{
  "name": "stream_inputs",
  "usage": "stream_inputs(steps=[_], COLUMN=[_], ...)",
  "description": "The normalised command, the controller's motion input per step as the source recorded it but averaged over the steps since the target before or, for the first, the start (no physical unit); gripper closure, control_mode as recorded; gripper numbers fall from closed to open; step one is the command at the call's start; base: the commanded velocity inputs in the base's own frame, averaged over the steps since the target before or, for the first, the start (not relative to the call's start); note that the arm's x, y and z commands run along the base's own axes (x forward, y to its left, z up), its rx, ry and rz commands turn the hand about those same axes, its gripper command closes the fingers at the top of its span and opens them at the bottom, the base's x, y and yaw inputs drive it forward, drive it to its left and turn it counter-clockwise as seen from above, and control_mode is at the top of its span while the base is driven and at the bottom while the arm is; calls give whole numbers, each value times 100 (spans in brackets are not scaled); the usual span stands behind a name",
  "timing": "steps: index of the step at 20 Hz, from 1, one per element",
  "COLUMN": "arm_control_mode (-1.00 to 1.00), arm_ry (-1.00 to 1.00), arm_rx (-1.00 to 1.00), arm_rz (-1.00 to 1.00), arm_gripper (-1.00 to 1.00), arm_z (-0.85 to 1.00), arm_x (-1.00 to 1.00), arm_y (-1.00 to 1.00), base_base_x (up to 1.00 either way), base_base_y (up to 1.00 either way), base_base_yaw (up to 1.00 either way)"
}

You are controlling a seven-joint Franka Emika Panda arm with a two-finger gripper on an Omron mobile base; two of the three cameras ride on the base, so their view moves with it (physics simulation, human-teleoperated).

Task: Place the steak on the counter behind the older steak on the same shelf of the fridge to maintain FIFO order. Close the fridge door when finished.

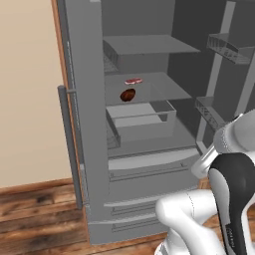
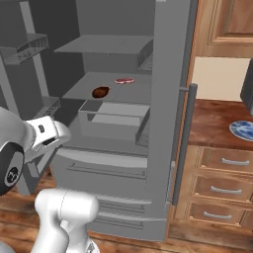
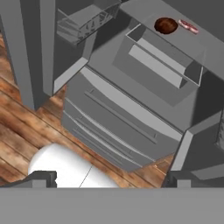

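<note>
Left base view gives me the fridge (image 1: 94, 149) with both doors swung wide, and the steak (image 1: 133, 80) already lying on the middle shelf (image 1: 169, 87), on the far side of the older steak (image 1: 127, 95), the two just apart. So by my reading the placing is done and what remains is shutting the doors.

The steak looks like a thin, soft slab: light, floppy and probably slick on its faces. If I had to lift it again I would pinch it across its short width near the middle, low against the shelf, since a grip at one end would let it droop. The older steak is a rounder, thicker lump that could roll if nudged, so I would keep clear of it.

The door on the right, beside the bench (image 2: 217, 123), carries a long upright bar handle (image 2: 184, 143); it is rigid and the door will be heavy to swing, so pushing on the outer edge far from the hinge seems best.

In the hand view only the very tops of the tool (image 3: 109, 181) tips peek above the bottom band, set wide, one at each side, so I judge them apart with nothing between. The steak's near edge is not masked by the older steak from that angle, and the shelf's back corners are lost in grey shading. A blue plate (image 2: 243, 130) on the bench is cut off at the frame edge.
</note>
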Motion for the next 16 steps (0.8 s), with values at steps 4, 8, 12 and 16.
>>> stream_inputs(steps=[4, 8, 12, 16], arm_control_mode=[-100, -100, -100, -100], arm_ry=[-9, -35, -39, -32], arm_rx=[4, 28, 39, 44], arm_rz=[-1, -10, -12, -12], arm_gripper=[-100, -100, -100, -100], arm_z=[-1, 1, 11, 0], arm_x=[-11, -41, -58, -43], arm_y=[0, -51, -100, -100], base_base_x=[-1, 0, 0, 0], base_base_y=[0, 0, 0, 0], base_base_yaw=[0, 0, 0, 0])
